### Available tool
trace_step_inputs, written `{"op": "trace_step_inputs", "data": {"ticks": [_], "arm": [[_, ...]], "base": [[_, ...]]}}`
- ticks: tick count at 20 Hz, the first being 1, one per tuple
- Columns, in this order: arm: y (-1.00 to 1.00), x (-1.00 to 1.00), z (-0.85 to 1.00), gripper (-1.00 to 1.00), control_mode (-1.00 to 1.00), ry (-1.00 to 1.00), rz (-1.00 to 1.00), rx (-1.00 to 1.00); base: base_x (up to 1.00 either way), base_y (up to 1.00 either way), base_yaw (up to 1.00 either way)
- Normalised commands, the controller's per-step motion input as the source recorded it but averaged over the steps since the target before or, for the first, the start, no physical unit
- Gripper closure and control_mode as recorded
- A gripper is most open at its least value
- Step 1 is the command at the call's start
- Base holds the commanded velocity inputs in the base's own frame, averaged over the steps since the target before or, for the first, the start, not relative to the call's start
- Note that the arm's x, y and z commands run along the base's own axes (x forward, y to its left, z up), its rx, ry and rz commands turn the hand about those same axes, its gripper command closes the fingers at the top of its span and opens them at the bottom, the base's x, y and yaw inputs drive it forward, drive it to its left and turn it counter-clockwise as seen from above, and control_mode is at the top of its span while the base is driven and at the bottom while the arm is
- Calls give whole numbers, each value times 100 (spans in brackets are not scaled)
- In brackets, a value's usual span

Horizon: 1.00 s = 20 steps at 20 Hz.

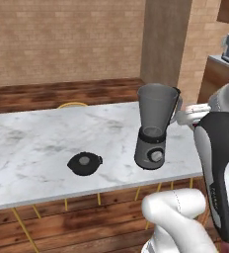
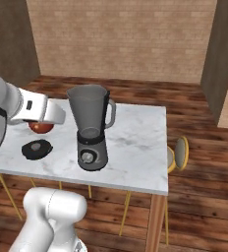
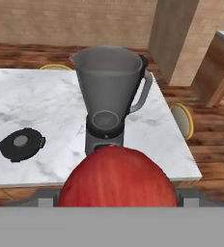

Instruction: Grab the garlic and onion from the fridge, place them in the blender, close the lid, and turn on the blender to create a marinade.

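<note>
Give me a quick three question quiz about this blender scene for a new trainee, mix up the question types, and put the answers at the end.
1. True or false: the lid sits on the blender.
2. What is held in the gripper? A) the onion B) the lid C) a spoon
3. Fill in: the blender stands on the marble ____.

Key:
1. False. The lid lies flat on the table beside the blender, whose jar is open.
2. A. The red onion sits in the gripper, close to the hand camera.
3. Table.
</note>
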Motion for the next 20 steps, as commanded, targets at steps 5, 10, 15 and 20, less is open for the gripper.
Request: {"op": "trace_step_inputs", "data": {"ticks": [5, 10, 15, 20], "arm": [[-5, 61, 69, 100, -100, -8, 0, 1], [0, 81, 13, 100, -100, -2, 2, 1], [0, 86, -2, 100, -100, 3, 6, 3], [0, 76, -17, 100, -100, 11, 6, 1]], "base": [[0, 0, 0], [0, 0, 0], [0, 0, 0], [0, 0, 0]]}}
